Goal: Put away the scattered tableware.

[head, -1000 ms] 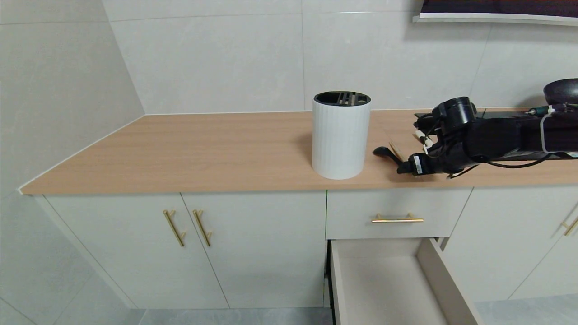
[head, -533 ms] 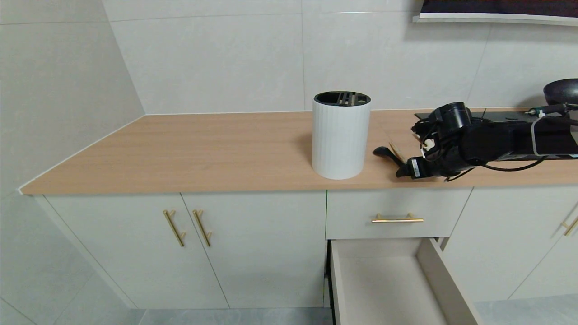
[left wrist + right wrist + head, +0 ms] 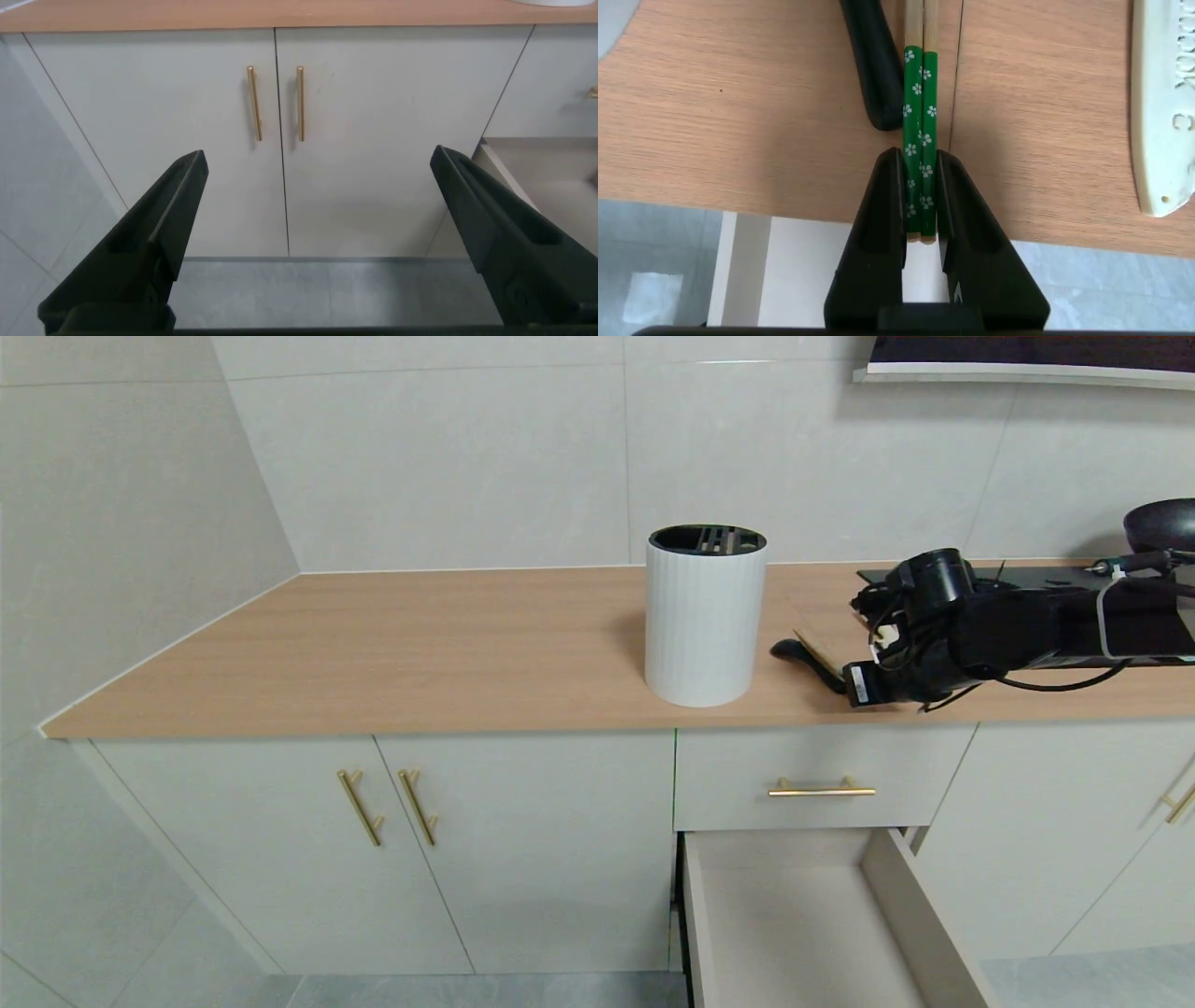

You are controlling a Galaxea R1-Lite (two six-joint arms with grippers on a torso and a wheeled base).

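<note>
A pair of wooden chopsticks (image 3: 921,112) with green flowered ends lies on the wooden counter (image 3: 420,644) near its front edge. My right gripper (image 3: 920,161) is shut on those green ends, low over the counter just right of the white ribbed utensil holder (image 3: 705,616). A black spoon (image 3: 791,651) lies beside the chopsticks, its handle (image 3: 868,65) touching them or nearly so. A white utensil (image 3: 1165,103) rests further along the counter. My left gripper (image 3: 318,233) hangs open and holds nothing, facing the cabinet doors (image 3: 280,140) below counter level.
An open drawer (image 3: 794,915) sticks out under the counter, below the right gripper. A black cooktop (image 3: 1027,576) with a dark pan (image 3: 1162,523) sits at the far right. The counter left of the holder is bare wood.
My right gripper has closed on the chopsticks nearly in place, and their tips have shifted slightly to the left. The holder and spoon stayed put.
</note>
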